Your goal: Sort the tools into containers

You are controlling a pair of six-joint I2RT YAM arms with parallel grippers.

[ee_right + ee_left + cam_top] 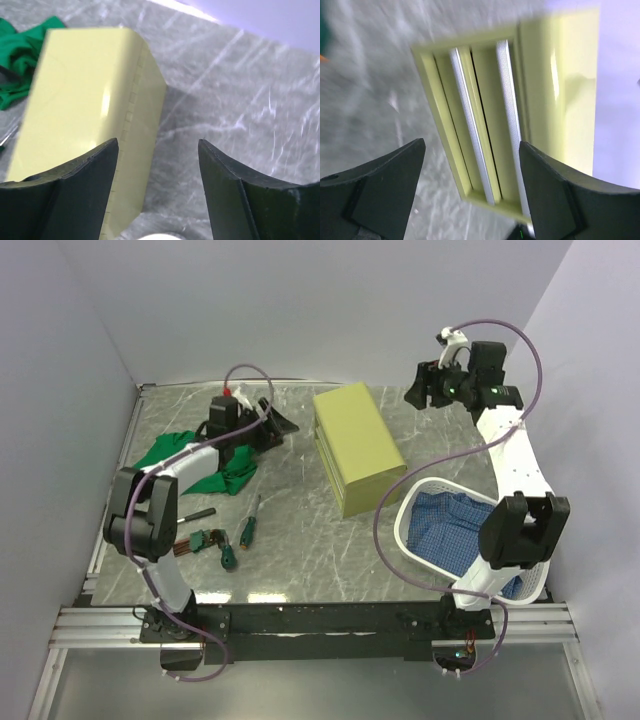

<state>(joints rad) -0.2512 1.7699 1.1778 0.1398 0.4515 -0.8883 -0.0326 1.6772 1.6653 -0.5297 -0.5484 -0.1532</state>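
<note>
The olive-yellow chest stands mid-table. Its pale-fronted drawers are shut and fill the left wrist view. My left gripper is open and empty, just left of the chest and facing the drawers; in its own view the jaws frame them. My right gripper is open and empty, raised behind the chest's right side, and looks down on the chest top. Two green-handled screwdrivers, the hex keys and the hammer's dark handle lie at the front left, beside my left arm.
A green cloth lies at the back left, partly under my left arm; it also shows in the right wrist view. A white basket holding blue cloth stands at the front right, close to the chest's near end.
</note>
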